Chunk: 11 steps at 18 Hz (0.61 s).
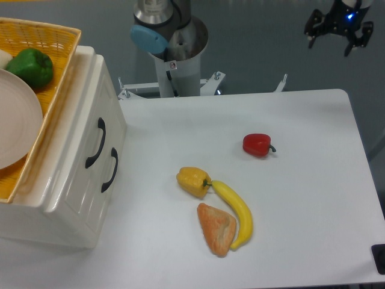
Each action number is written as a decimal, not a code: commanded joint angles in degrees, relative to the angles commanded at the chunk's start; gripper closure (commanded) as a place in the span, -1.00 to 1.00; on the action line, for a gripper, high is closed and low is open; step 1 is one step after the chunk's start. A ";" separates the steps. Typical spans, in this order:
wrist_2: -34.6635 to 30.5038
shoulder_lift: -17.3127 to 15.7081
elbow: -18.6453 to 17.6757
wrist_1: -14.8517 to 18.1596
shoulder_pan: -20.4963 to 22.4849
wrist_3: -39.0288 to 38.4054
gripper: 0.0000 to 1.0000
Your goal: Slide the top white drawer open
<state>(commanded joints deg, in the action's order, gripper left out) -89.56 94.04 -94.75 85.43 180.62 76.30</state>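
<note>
We find the tool (337, 31) high in the far right corner, above and beyond the counter (301, 198), with its fingers spread apart and nothing between them. The top white drawer (90, 129) sits shut in the cabinet (66, 198) at the left edge of the scene, its black arched handle (96, 143) facing right toward the open counter. Just below and nearer sits the lower drawer's handle (110, 170), close enough to be taken by mistake.

As we judge it, the step in hand is the approach, and nothing of the opening is done. To do it well, we should cross leftward at height, passing over the red pepper (257, 144), the yellow pepper (193, 181), the banana (236, 212) and the bread piece (216, 229), none of which blocks a high path. We should then descend beside the cabinet front, turn the fingers to straddle the upper handle's arch, and close on it squarely. The pull should run straight to the right, along the drawer's travel. The basket (51, 72) on top, holding a plate (17, 120) and a green pepper (30, 66), could shift if we jerk.
</note>
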 joint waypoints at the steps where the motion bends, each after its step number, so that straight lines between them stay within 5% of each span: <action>1: 0.00 0.00 0.00 0.09 -0.70 -0.44 -1.00; 11: 0.44 0.44 0.88 0.00 -5.36 -10.02 -1.00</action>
<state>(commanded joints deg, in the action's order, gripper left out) -89.12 94.48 -93.87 85.43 175.26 66.28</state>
